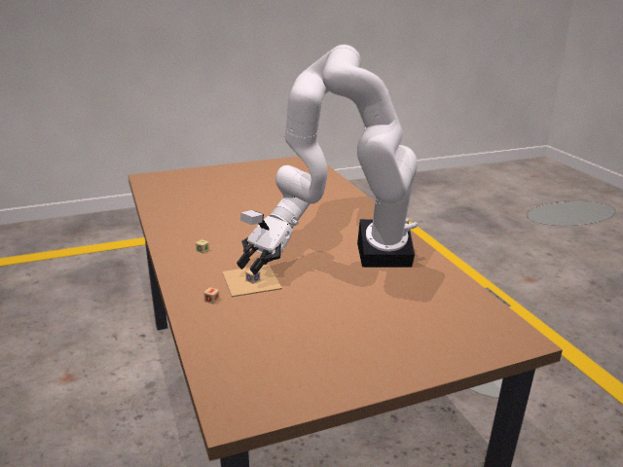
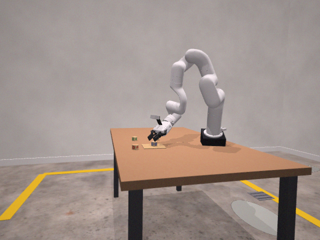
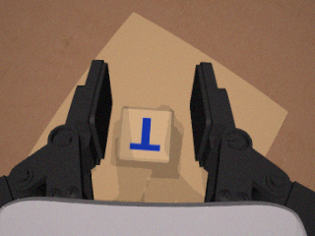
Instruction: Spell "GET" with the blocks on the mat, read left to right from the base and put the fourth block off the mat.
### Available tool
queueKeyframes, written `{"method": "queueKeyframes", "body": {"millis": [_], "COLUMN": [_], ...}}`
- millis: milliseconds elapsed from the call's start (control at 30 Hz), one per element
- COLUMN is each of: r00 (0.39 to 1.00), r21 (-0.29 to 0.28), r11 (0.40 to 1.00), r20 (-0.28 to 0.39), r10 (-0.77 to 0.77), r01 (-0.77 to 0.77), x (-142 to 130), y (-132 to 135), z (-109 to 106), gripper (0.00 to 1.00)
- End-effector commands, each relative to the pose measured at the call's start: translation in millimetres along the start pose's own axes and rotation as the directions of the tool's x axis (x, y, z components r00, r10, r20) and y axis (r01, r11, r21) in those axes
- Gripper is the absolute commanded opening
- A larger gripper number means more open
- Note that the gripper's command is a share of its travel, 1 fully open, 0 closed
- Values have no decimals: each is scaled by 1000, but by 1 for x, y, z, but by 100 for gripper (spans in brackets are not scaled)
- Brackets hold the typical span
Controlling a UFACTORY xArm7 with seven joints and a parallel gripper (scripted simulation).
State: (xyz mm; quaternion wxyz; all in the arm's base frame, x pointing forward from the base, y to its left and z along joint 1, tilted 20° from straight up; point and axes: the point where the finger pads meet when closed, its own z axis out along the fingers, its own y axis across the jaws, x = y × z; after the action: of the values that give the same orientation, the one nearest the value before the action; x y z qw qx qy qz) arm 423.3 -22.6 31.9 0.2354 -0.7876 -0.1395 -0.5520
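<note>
One green-lettered block (image 1: 201, 246) (image 2: 134, 138): stood on the table, off the mat, towards the far long edge; top letter too small to read.
One red-lettered block (image 1: 211, 295) (image 2: 135, 147): lay off the mat also, just beside its outer side; top letter likewise unread.
Mat (image 1: 266, 285) (image 2: 146, 147) (image 3: 138, 49): flat on the table, set askew in my wrist view.
T block (image 1: 253, 279) (image 2: 154, 144) (image 3: 148, 123): on the mat, blue T uppermost, crossbar towards my palm in the wrist view; its upright reading from the base wanted checking.
My gripper (image 1: 249, 267) (image 2: 152, 138) (image 3: 151, 82): partly open, nothing grasped, fingers above the T block.
Governing relation: the T block lay below my fingers and within their span, nearer the left-hand finger of the wrist picture, with a gap to both.
Coming move, as judged: a rise straight along the fingers, with no sideways drift, lest that nearer finger nudge the block.
My arm (image 1: 307, 110) (image 2: 177, 74): arched from the base, wrist slanting down to the mat.
Black base (image 1: 387, 259) (image 2: 213, 141): rightmost, well apart from the mat.
Outstanding: G and E were not seen in place beside T.
</note>
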Motion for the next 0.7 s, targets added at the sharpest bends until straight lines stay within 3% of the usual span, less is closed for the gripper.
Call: {"method": "queueKeyframes", "body": {"millis": [0,400,667], "r00": [1000,1000,990], "r21": [-1,11,146], "r11": [1000,1000,986], "r20": [0,7,127], "r10": [-1,4,57], "r01": [1,-4,-75], "x": [15,19,15], "y": [1,-1,-26], "z": [-9,-11,-8], "gripper": [47,47,47]}}
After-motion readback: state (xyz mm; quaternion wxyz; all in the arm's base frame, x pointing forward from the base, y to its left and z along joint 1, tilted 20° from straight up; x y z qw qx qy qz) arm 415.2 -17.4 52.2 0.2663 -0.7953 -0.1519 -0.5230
